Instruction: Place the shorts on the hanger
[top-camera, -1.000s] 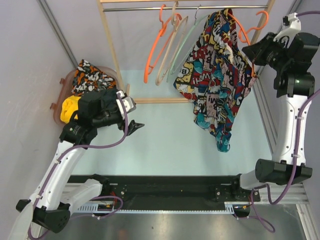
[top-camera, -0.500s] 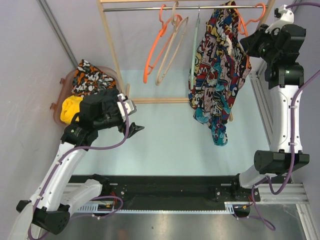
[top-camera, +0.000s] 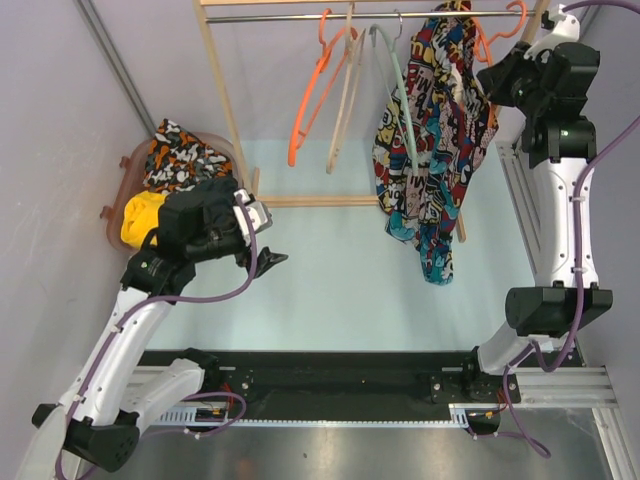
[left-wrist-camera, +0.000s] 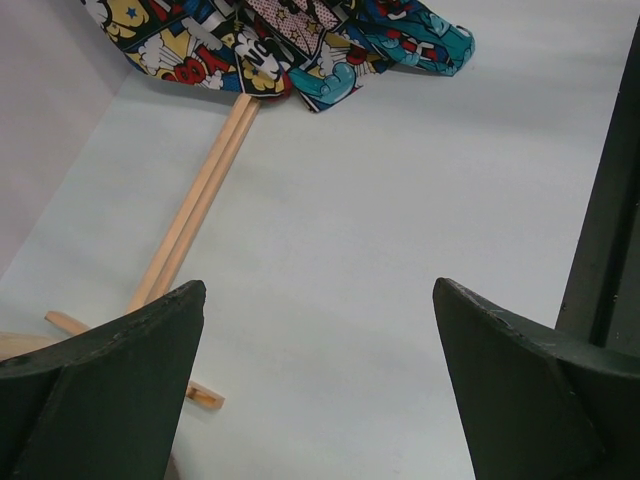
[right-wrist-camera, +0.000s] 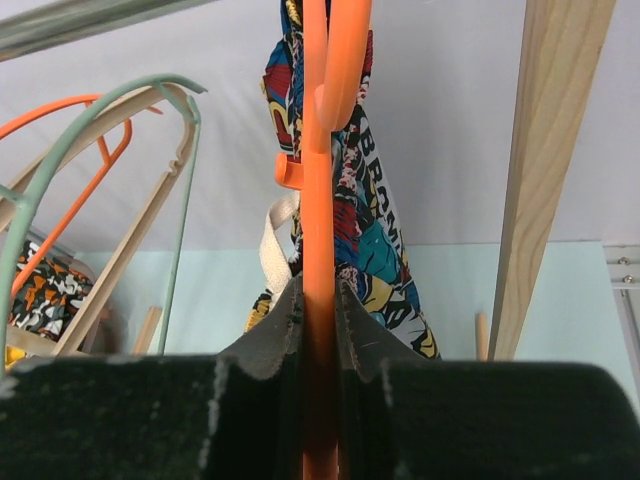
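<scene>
The comic-print shorts (top-camera: 432, 150) hang draped on the thin orange hanger (top-camera: 487, 38), whose hook sits at the rail near the rack's right post. My right gripper (top-camera: 498, 80) is shut on the hanger's rod (right-wrist-camera: 318, 230), with the shorts (right-wrist-camera: 370, 240) and their pale drawstring (right-wrist-camera: 275, 250) just beyond its fingertips. My left gripper (top-camera: 272, 257) is open and empty, well above the table at the left. In the left wrist view the shorts' hem (left-wrist-camera: 300, 50) shows far ahead of it.
A wooden rack (top-camera: 225, 110) holds another orange hanger (top-camera: 312, 95), a wooden one (top-camera: 343, 100) and a pale green one (top-camera: 400, 95). A basket (top-camera: 128, 180) at the left holds patterned and yellow garments. The rack's right post (right-wrist-camera: 550, 170) is close to my right gripper.
My right gripper has carried the hanger and shorts back to the rail. The shorts now hang narrower and straighter. The pale green hanger has swung. The left arm has barely moved.
</scene>
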